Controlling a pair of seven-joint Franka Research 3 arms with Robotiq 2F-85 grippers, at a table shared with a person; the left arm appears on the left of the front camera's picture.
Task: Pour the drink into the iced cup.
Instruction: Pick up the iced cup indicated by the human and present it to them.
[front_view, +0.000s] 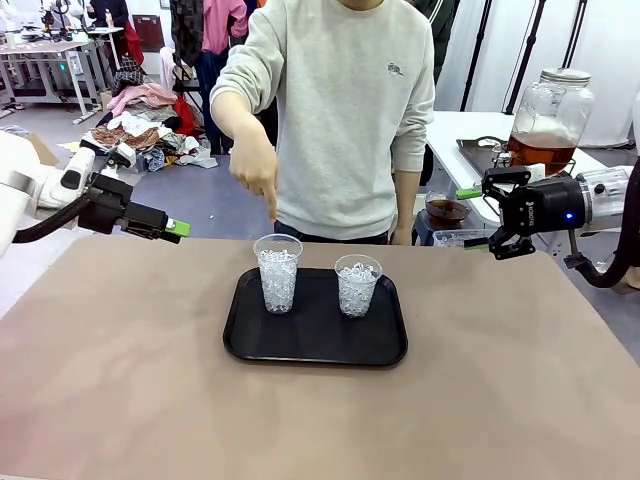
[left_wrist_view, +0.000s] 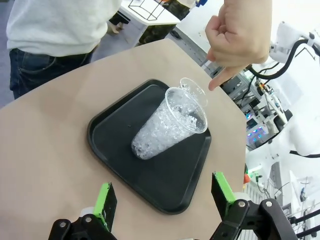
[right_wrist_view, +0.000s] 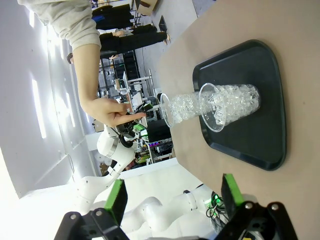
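Table: broad tabletop with a brown matte cover (front_view: 120, 390), person in a grey sweatshirt (front_view: 340, 110) at its far side
Tray: black rectangular plastic tray (front_view: 315, 335) mid-table, holding both cups
Drink: amber-brown liquid (front_view: 540, 153) low in a large clear glass jar with a metal lid (front_view: 550, 105), upright on a side table off the far right
Left gripper (front_view: 170, 226): jaws wide, empty, well apart from the jar
Right gripper (front_view: 497, 213): jaws wide, empty, just in front of the jar, so the likelier arm to fetch it
Cups: two clear plastic cups full of ice; the person's hand (front_view: 258, 175) points down at the left cup (front_view: 277, 275), not the right cup (front_view: 357, 286)
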